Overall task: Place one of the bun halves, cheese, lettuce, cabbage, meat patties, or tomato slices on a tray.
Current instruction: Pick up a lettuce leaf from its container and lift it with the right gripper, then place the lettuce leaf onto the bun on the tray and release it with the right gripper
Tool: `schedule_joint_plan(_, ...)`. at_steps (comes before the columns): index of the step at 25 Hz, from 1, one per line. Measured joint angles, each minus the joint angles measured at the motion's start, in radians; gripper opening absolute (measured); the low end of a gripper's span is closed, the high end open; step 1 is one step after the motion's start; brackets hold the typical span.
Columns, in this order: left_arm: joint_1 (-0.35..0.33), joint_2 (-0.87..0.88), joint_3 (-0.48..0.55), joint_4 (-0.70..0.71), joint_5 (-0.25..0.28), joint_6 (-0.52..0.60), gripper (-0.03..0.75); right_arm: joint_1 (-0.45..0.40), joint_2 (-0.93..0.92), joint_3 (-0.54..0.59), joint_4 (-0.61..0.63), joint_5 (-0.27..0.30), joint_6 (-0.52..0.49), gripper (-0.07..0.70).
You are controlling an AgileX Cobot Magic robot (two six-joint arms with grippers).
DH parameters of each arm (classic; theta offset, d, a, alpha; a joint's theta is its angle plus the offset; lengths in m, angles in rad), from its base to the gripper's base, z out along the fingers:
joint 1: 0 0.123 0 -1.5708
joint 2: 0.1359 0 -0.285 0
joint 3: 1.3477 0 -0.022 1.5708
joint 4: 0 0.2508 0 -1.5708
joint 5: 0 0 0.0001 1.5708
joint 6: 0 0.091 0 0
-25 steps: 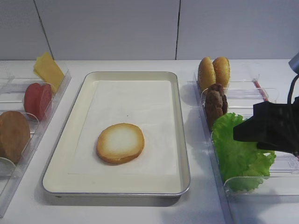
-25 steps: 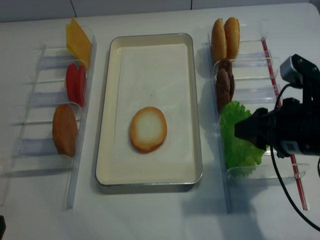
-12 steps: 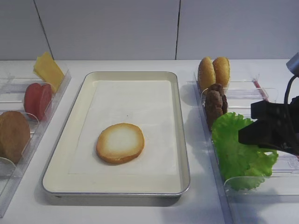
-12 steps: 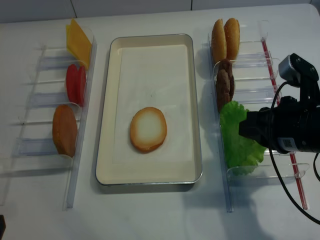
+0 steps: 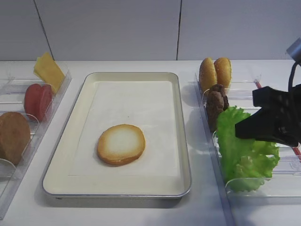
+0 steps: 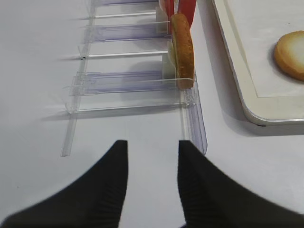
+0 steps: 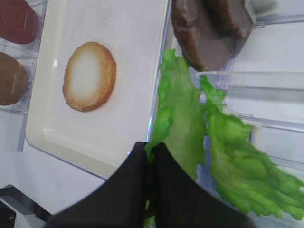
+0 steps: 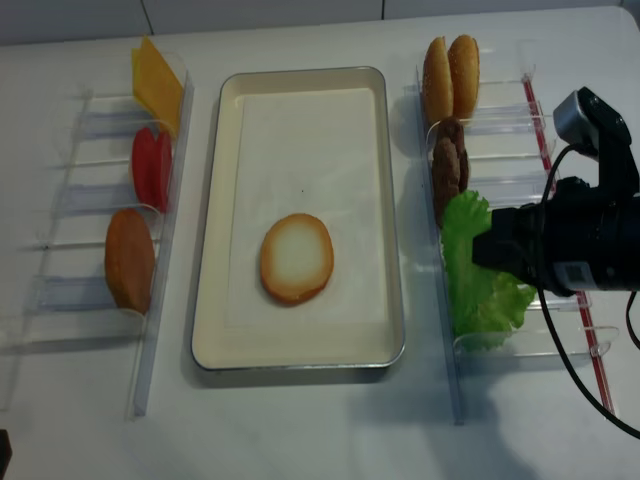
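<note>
One frilly green lettuce [image 7: 183, 118] leaf

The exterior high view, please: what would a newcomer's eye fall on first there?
Most likely the bright green lettuce in the clear bin right of the tray, with the black right gripper shut on one leaf's edge. Next, the single bun half lying pale cut face up on the tray's white liner, nothing else beside it.

One bun half [image 5: 121, 144] lies on the tray [image 5: 70, 136]; cheese [image 5: 48, 70] and tomato [image 5: 37, 100] are binned left, patties [image 5: 217, 104] and lettuce [image 5: 242, 153] right
</note>
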Motion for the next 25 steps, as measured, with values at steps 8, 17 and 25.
schedule_joint_plan(8, 0.000, 0.000, 0.000, 0.000, 0.000, 0.000, 0.258, 0.000, -0.070, -0.068, -0.011, 0.101, 0.050, 0.018)
schedule_joint_plan(17, 0.000, 0.000, 0.000, 0.000, 0.000, 0.000, 0.258, 0.200, -0.052, -0.180, 0.003, 0.034, 0.128, 0.018)
schedule_joint_plan(25, 0.000, 0.000, 0.000, 0.000, 0.000, 0.000, 0.258, 0.516, 0.192, -0.328, 0.053, -0.150, 0.140, 0.018)
